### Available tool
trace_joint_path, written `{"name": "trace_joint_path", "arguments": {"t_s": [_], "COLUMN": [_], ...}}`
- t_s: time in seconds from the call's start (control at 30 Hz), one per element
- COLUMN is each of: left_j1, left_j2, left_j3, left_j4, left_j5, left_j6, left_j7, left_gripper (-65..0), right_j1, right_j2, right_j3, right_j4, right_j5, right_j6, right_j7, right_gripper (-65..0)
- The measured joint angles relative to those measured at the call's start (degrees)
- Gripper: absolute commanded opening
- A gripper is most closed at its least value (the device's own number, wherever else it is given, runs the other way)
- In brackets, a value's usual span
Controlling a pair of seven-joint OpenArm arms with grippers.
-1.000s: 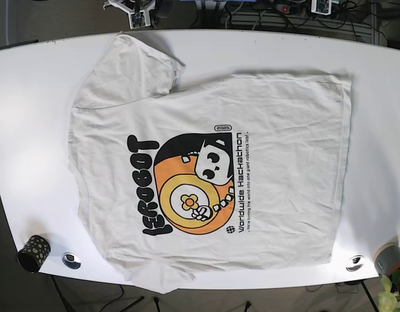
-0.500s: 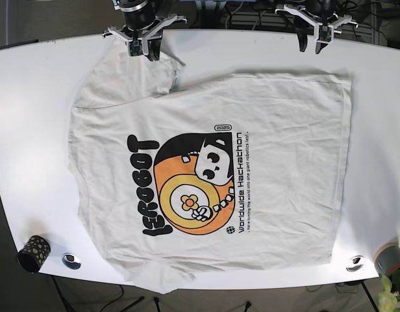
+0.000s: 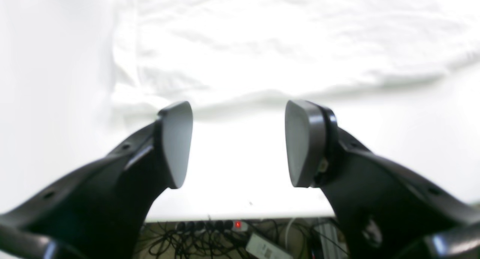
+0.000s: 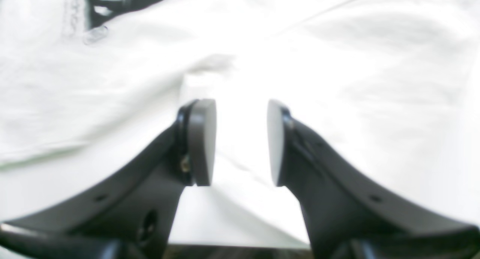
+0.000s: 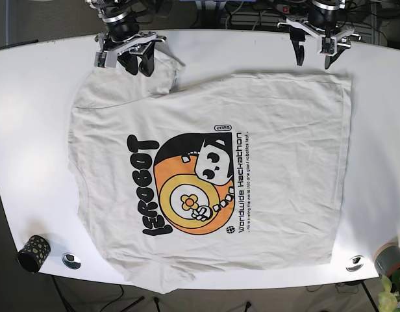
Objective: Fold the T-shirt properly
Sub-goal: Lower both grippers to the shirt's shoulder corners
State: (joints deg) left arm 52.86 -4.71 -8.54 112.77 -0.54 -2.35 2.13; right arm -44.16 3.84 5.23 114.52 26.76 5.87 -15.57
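Base view shows the T-shirt (image 5: 210,172) spread flat, print up. If the right gripper (image 5: 128,60), fingers apart over the sleeve, pinches only 1 layer, the fold could bunch. Just ahead of the left gripper (image 5: 315,53), partly open, lies the hem-end side edge.

A robotics lab: a white desk (image 5: 44,97) under two arms, with a power strip (image 3: 210,226) and tangled cables (image 5: 252,13) behind it

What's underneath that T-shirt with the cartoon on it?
The T-shirt lies flat on a white table. Only the table's bare margins show; whatever the cloth covers is hidden.
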Motion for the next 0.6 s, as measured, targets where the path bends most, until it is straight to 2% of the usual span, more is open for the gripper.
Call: {"name": "trace_joint_path", "arguments": {"t_s": [0.03, 0.17, 0.23, 0.37, 0.47, 0.6], "left_j1": [-0.3, -1.3, -1.6, -1.6, -1.8, -2.5], "left_j2": [0.0, 0.1, 0.2, -0.1, 0.2, 0.4], "left_j3": [0.0, -1.9, -4.3, -8.3, -9.6, -11.5], "left_j4": [0.0, -0.1, -0.1, -0.1, -0.2, -0.3], "left_j5": [0.0, -4.0, -7.4, -11.3, -12.9, -16.3], "left_j6": [0.0, -0.5, -1.3, -6.1, -7.8, -9.6], "left_j7": [0.0, 0.0, 0.0, 0.1, 0.1, 0.4], "left_gripper": [-28.6, -28.6, -28.6, -28.6, -28.6, -28.6], "right_j1": [0.0, -0.3, -0.8, -1.2, -1.1, -0.5], "right_j2": [0.0, 0.0, 0.0, -0.2, -0.1, 0.0], "right_j3": [0.9, 4.4, 6.2, 11.1, 16.2, 21.7], "right_j4": [0.0, -0.1, -0.2, -0.2, -0.9, -2.6], "right_j5": [2.2, 8.6, 11.7, 16.0, 19.3, 22.8], "right_j6": [1.9, 6.34, 7.78, 9.94, 12.92, 16.7], "right_j7": [0.1, 0.0, -1.5, -6.6, -9.6, -15.6], "right_gripper": [-41.9, -41.7, -41.7, -39.3, -33.3, -30.0]}}
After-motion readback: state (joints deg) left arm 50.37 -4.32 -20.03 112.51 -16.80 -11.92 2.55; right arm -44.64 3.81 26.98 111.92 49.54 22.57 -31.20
